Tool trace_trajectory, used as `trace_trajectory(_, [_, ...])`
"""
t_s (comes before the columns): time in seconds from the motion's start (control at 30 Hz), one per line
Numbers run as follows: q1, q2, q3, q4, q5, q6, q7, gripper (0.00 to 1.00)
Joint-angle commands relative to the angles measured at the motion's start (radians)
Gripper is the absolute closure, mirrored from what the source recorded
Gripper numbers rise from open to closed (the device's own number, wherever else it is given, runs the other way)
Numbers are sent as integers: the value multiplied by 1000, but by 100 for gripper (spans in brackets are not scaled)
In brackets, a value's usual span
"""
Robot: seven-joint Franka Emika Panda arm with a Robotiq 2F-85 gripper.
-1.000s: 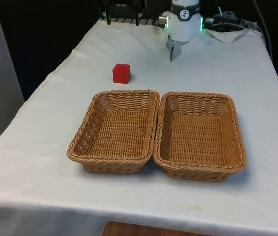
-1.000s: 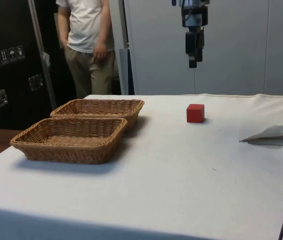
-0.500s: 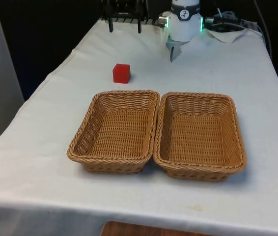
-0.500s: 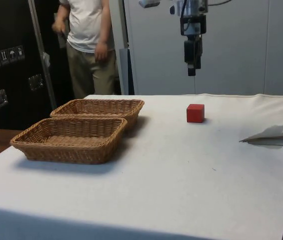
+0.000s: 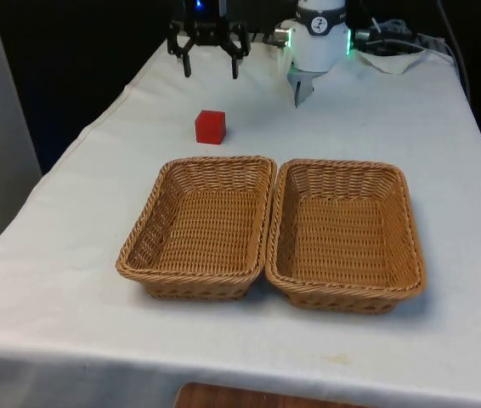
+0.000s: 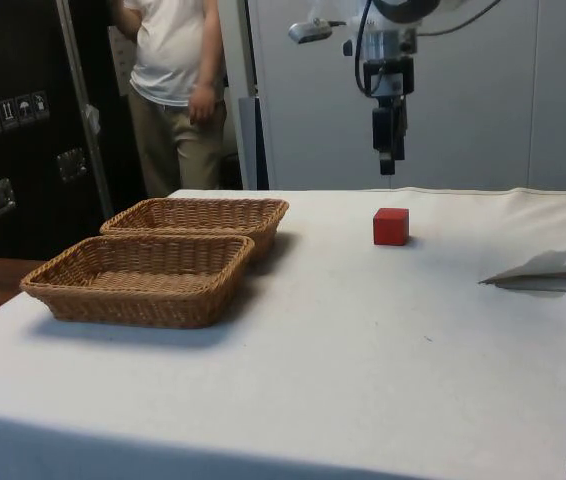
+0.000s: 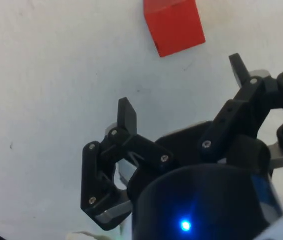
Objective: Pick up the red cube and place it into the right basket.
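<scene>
Gripper (image 5: 210, 68) hangs spread above unlabelled red cube (image 5: 210, 127); baskets (image 5: 198, 226) unmarked.

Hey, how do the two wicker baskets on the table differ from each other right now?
The left basket, on the front view's left, sits nearer the red cube; the right basket, on the front view's right, lies further from it. In the side view the right basket is the nearer one and the left basket sits behind it. Both are brown woven rectangles, empty, side by side with rims close together.
</scene>
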Motion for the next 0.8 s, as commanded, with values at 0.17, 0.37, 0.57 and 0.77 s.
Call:
trace_trajectory(0.17, [2, 57, 1, 4, 67, 30, -59, 0])
trace_trajectory(0.37, [6, 91, 7, 9, 173, 39, -141, 0])
trace_trajectory(0.57, [6, 98, 7, 4, 184, 47, -150, 0])
trace_trajectory(0.77, [6, 131, 9, 4, 207, 62, -142, 0])
